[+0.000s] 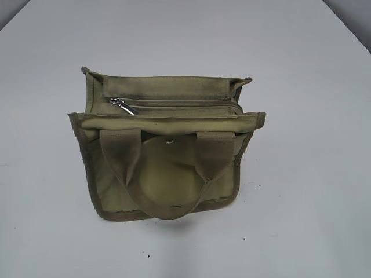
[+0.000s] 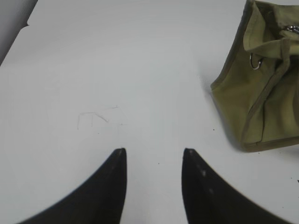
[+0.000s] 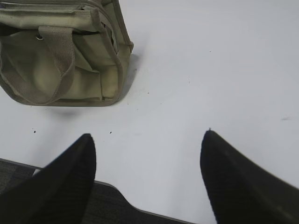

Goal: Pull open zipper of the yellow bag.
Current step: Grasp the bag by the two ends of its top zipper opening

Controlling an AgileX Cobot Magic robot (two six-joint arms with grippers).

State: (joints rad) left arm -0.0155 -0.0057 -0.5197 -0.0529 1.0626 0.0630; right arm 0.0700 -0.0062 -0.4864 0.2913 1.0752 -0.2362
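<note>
Slippage is our chief worry: the small boxy olive yellow-green canvas bag (image 1: 165, 147) sits unheld near the centre of the white table (image 1: 301, 174), and nothing pins it down. Its long olive-taped zipper (image 1: 179, 104) runs across the top and looks closed, with the small shiny silver pull tab (image 1: 122, 106) at the nine o'clock end. Our left gripper (image 2: 154, 161) hangs over bare table with its jaws partly apart and empty, the bag at its two o'clock. Our right gripper (image 3: 147, 142) stands wide open, also empty, with the bag at its ten o'clock, well apart. If we tug the tab toward three o'clock without bracing the fabric, we judge the light bag could slide or tip. The tab is small and lies flat, so a pinch may miss it or catch the tape instead.
</note>
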